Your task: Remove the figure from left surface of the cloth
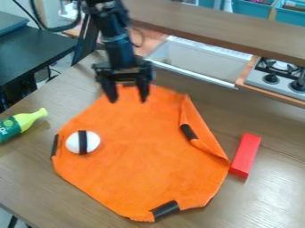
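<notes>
Gripper (125, 99) at upper middle of frame, over the cloth's far edge, fingers apart, nothing between them. Figure, a white rounded piece with a dark band (83, 142) round it, lies on the orange cloth (143, 164) at left of frame, near the cloth's left edge. Looks light and fairly firm; smooth, curved sides could squirt out if pinched high or off-centre. Best hold: low across the widest part, a finger each side, band perhaps giving some grip. Cloth seems soft, likely to bunch; fingertips pressed too deep might catch a fold. Close gently, then lift straight up.
</notes>
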Tool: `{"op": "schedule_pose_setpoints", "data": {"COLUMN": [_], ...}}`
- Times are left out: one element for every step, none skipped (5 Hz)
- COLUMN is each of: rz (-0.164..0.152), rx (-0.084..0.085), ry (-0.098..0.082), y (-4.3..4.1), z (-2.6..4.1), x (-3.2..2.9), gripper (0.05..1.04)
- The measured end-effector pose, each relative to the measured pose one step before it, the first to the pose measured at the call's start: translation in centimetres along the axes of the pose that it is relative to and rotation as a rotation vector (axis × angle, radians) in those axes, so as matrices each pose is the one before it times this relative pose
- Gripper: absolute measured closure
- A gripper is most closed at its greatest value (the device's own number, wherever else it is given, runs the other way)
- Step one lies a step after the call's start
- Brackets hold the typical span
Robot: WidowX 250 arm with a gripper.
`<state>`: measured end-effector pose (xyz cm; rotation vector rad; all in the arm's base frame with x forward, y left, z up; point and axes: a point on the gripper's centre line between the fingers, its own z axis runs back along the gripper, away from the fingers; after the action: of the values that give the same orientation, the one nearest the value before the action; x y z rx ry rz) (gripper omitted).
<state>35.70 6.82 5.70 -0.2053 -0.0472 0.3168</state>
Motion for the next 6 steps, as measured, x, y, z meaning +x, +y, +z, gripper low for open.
{"op": "schedule_pose_setpoints", "data": {"rz": [-0.016,-0.102,-0.1613,-0.0702,0.0101,0.0002], "rx": [0.0221,0.0567,0.0541,0.0292,0.0171,-0.0105], "ry": [0.0352,-0.0558,-0.0887,-0.0578,-0.0214,0.0129], "y": [3.546,2.268,-0.005,0.152,0.06,-0.625], "z": [-0.458,0.514,0.197,-0.321,-0.901,-0.886], "x": [-1.792,-2.299,-2.462,-1.309,0.118,0.091], "gripper": [0.083,0.083,0.083,0.083,0.083,0.083]}}
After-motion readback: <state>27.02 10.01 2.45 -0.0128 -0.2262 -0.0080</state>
